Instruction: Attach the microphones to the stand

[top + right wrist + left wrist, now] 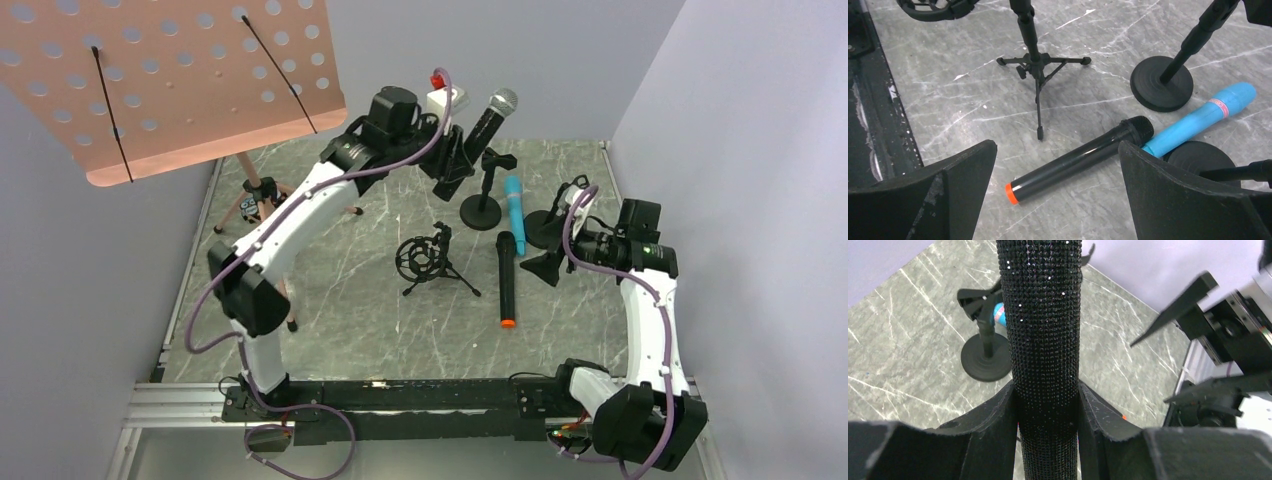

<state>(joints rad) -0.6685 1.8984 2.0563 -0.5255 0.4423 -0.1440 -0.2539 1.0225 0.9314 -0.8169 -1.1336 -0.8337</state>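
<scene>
1. grey marble-patterned table (380, 330) between pale walls, seen from above; a peach perforated music stand (180, 80) fills the upper left of the frame.
2. left gripper (452, 165), at upper centre, is pinched tight on the body of the black microphone with silver mesh head (492, 118). the microphone is held off the table, its head tilted toward the upper right.
3. round-base stand (482, 205) with a clip on top stands just below that microphone, close beside it.
4. bright blue microphone (513, 203) lies flat right of centre, just right of that stand's base.
5. all-black microphone with orange end (507, 280) lies flat below the blue one, its orange end toward the bottom of the frame. its head meets the blue one's near end, seemingly touching.
6. small tripod stand (428, 262) with a ring-shaped mount stands at centre, left of the all-black microphone.
7. right gripper (1057, 150), at the right of the overhead frame, has its jaws spread wide. in the wrist view only the all-black one of the two lying microphones shows between its fingers, which touch neither.
</scene>
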